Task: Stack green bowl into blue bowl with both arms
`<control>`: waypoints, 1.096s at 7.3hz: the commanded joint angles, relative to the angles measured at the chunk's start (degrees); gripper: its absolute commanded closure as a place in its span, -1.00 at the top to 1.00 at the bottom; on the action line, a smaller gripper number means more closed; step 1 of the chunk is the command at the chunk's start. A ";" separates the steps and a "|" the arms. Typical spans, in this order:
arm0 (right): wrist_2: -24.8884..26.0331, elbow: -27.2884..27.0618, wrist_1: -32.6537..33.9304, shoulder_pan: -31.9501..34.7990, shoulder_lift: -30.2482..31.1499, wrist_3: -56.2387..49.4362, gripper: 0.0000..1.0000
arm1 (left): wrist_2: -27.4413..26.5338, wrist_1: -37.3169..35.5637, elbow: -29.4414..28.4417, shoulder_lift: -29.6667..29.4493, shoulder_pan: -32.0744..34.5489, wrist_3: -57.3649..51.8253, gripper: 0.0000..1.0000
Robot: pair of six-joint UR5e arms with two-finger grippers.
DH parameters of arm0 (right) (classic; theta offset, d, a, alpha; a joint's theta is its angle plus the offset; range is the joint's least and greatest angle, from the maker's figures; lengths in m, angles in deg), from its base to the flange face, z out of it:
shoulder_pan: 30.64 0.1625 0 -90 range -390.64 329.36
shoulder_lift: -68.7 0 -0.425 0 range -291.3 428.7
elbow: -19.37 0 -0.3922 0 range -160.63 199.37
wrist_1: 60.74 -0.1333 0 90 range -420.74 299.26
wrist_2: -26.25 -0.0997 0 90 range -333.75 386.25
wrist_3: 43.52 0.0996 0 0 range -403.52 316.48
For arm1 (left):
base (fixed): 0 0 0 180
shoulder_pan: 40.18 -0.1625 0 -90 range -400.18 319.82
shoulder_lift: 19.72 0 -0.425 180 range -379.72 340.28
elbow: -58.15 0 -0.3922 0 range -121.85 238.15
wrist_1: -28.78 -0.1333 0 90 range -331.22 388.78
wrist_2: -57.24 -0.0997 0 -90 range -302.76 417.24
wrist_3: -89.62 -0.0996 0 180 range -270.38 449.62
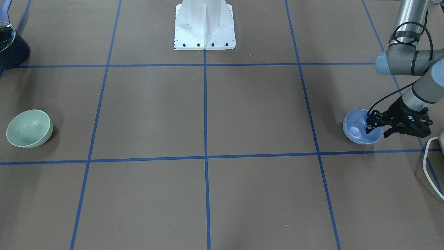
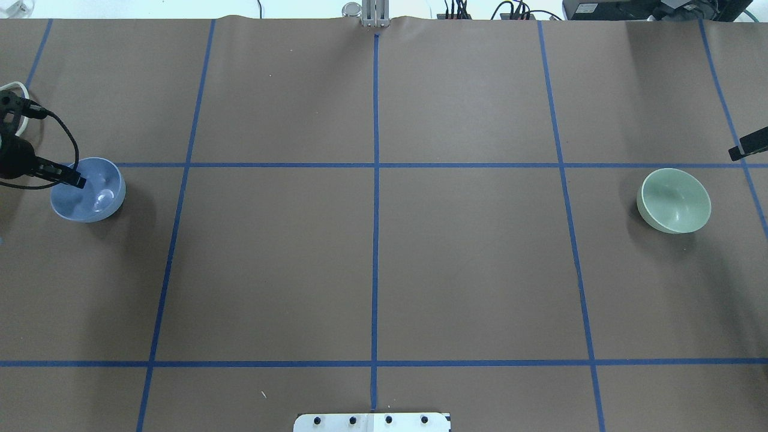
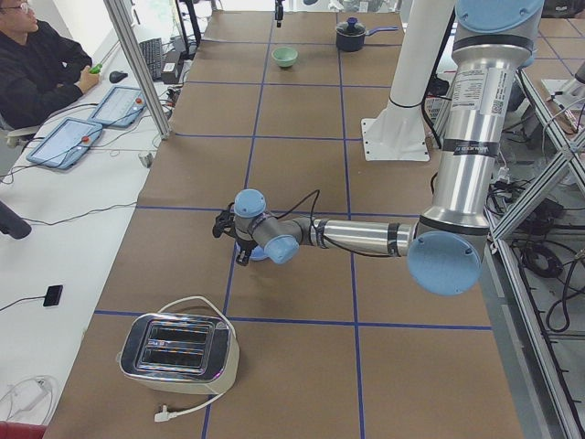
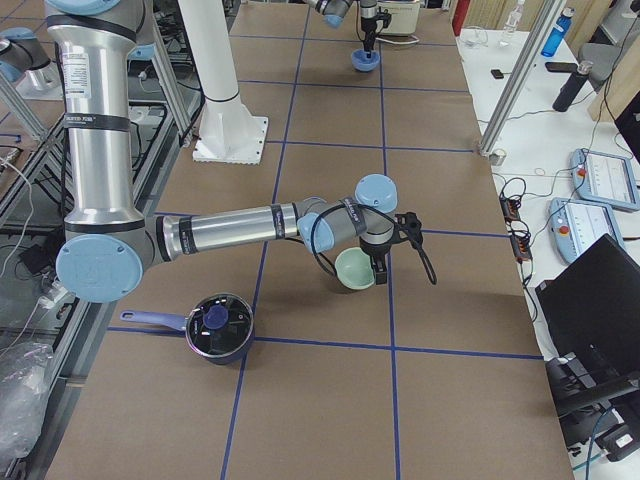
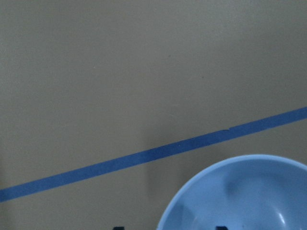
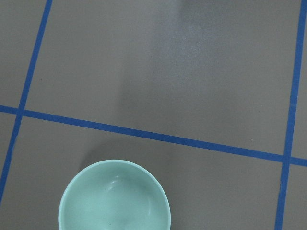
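My left end effector [image 1: 377, 133]: spread, straddling the blue bowl [image 1: 357, 133] rim, far left of the pedestal base [image 1: 204, 26].
My right end effector [image 4: 378, 272]: state cannot be told; beside the green bowl [image 1: 29, 128], far right of the base.
Progress: both bowls on the tabletop [image 1: 256, 114], unstacked; all lifting remains.

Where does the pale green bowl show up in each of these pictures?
Front-facing: green bowl far left, mid-height.
Overhead: bowl at right, mid-height.
Exterior left: bowl top centre, far end.
Exterior right: bowl near centre.
Left wrist: not in it.
Right wrist: bowl bottom, left of centre.
Shared landmark: blue tape lines.
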 commanded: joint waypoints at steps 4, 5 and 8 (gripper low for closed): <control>-0.49 0.10 -0.37 -0.09 0.62 -0.26 0.99 | 2.27 -0.52 0.44 -0.26 -0.01 -0.34 -1.00; -0.49 0.10 -0.37 -0.18 0.80 -0.26 0.98 | 7.06 -1.22 1.57 -0.96 0.34 0.18 -1.00; 0.30 0.71 -0.46 -2.54 1.33 -0.26 0.98 | 7.64 -21.63 15.59 -7.62 0.43 8.13 -1.00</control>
